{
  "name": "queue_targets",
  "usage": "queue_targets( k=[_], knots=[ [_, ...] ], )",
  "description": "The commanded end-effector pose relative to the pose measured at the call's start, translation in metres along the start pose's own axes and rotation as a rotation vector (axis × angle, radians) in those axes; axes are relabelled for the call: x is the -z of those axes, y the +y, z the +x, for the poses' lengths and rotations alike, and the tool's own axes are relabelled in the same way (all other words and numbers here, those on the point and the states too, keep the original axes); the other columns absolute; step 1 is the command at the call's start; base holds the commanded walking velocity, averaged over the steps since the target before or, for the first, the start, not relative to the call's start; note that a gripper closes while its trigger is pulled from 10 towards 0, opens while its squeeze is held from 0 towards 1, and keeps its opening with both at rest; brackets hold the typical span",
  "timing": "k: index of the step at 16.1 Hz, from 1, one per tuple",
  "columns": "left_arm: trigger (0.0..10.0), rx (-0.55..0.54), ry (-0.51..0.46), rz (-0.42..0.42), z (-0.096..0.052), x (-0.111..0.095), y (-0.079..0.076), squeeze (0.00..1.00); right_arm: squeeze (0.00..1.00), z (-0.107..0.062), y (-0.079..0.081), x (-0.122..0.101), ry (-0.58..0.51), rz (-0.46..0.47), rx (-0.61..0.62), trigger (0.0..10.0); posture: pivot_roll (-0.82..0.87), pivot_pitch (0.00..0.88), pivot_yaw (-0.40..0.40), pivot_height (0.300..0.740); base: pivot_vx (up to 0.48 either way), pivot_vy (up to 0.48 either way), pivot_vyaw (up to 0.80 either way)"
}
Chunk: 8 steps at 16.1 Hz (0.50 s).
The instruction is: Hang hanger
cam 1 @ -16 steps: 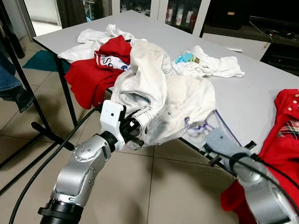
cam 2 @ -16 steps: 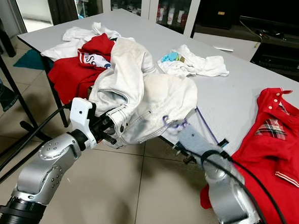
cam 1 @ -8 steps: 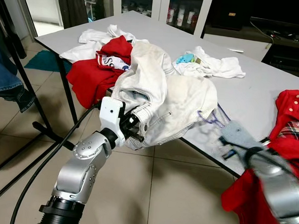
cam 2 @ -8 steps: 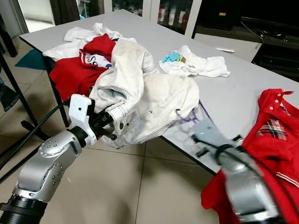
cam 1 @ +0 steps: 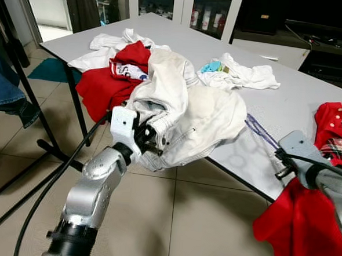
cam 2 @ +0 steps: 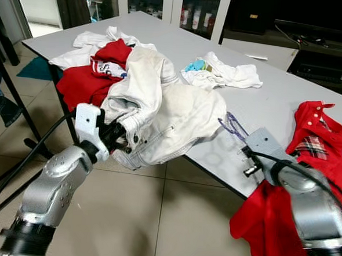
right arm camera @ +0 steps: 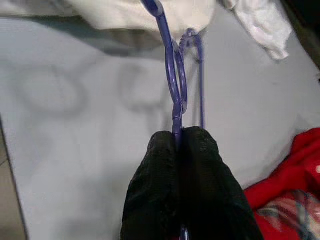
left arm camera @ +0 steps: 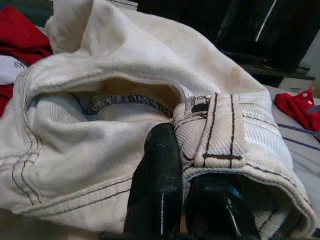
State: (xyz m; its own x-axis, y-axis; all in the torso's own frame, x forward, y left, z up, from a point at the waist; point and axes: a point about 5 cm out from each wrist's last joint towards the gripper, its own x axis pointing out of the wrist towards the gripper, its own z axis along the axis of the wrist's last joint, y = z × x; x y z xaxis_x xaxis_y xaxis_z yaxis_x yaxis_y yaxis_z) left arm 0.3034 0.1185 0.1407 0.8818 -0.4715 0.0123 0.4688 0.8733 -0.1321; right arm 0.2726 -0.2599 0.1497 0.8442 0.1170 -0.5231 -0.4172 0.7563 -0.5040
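Likely home living room: tiled floor (cam 1: 182, 221), grey table (cam 1: 288, 112) strewn with laundry, glass-door cabinet (cam 1: 190, 10) behind.

Left gripper (cam 1: 149, 139) at 9 o'clock of centre, fingers pinched on the waistband of white jeans (cam 1: 186, 114) draped over the grey table (cam 1: 276, 114) edge. Purple hanger (cam 1: 262, 132) at 3 o'clock runs from the jeans to the right gripper (cam 1: 281, 160). Red shirt (cam 1: 304, 220) hangs at 4 o'clock. Red and white clothes (cam 1: 114, 66) piled at 10 o'clock.

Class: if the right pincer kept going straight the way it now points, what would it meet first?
Probably the grey table top, past the purple hanger that the right pincer grips; depth is unclear.
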Motion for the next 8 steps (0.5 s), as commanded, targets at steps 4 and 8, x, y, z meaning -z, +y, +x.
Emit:
queue_targets(
  k=[4, 8],
  knots=[
    [10.0, 0.017, -0.036, 0.110, 0.005, -0.013, 0.007, 0.00, 0.00, -0.013, -0.028, -0.008, -0.050, 0.021, 0.034, 0.0, -0.05, 0.000, -0.031, 0.740, 0.000, 0.000, 0.00],
    [10.0, 0.024, -0.066, 0.223, 0.013, -0.028, 0.018, 0.00, 0.00, -0.020, -0.035, -0.017, -0.127, 0.096, 0.006, 0.0, -0.06, 0.000, -0.024, 0.740, 0.000, 0.000, 0.00]
  ],
)
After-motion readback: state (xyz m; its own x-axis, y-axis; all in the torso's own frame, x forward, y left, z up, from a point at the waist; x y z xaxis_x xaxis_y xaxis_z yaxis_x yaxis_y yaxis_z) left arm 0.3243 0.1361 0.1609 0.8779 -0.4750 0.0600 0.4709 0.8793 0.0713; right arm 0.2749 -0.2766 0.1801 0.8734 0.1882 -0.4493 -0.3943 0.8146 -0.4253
